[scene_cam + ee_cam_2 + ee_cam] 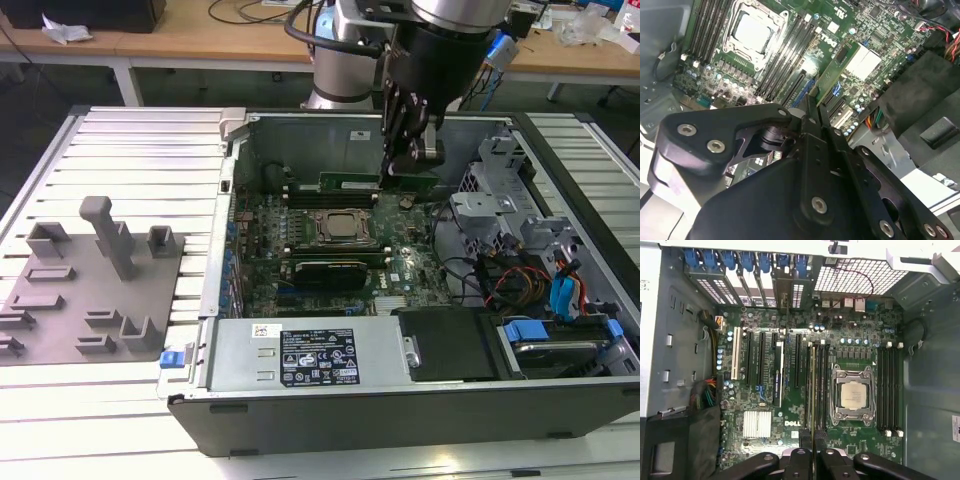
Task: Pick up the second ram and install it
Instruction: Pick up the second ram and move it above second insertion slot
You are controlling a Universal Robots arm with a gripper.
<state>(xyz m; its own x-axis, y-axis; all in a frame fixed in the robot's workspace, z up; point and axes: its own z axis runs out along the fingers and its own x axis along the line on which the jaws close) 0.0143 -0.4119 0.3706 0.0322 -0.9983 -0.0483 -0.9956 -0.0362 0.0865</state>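
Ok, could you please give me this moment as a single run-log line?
hand: shut on second ram | position: held over memory slots beside CPU socket | seated: cannot tell

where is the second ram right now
In the exterior view the ram is clamped in the claw, held on edge well above the memory slots on the near side of the CPU socket.

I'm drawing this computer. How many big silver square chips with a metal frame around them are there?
1. The processor sits in its framed socket on the motherboard, between long black memory slots. Part of the board is hidden, so another can't be ruled out.
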